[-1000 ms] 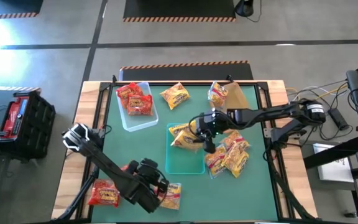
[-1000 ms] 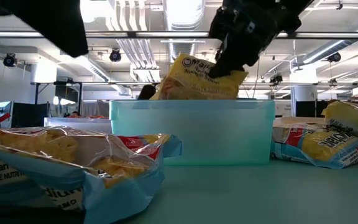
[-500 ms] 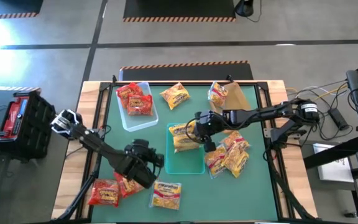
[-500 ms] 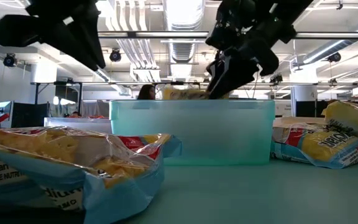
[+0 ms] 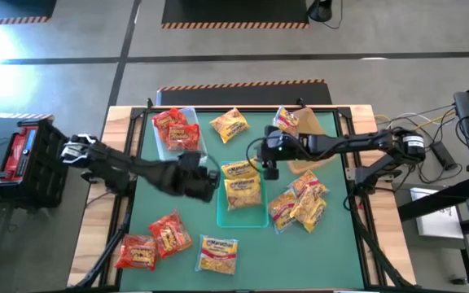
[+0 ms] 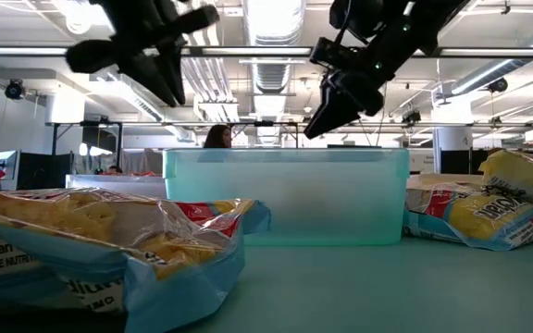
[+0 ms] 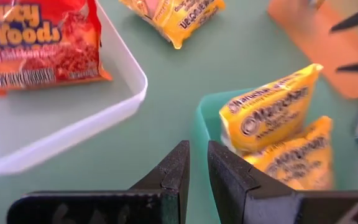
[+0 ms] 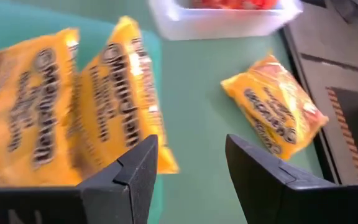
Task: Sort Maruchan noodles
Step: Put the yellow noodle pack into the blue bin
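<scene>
Two yellow Maruchan noodles packets lie in the teal bin at mid-table; in the left wrist view they are the upper packet and the lower packet. My right gripper hangs open over the bin's far end, with nothing between its fingers. My left gripper is shut and empty, in the air just left of the teal bin. Red packets lie in the clear bin.
A loose yellow packet lies at the far middle. Another packet sits by the tan bin. A pile of packets lies right of the teal bin. Two red packets and a yellow one lie near the front edge.
My right gripper has opened and let go of a yellow packet, which has dropped into the teal bin beside the other one. The gripper has then rolled and drawn back toward the far edge. My left gripper, still shut, has swung from the near edge up to the teal bin's left side.
</scene>
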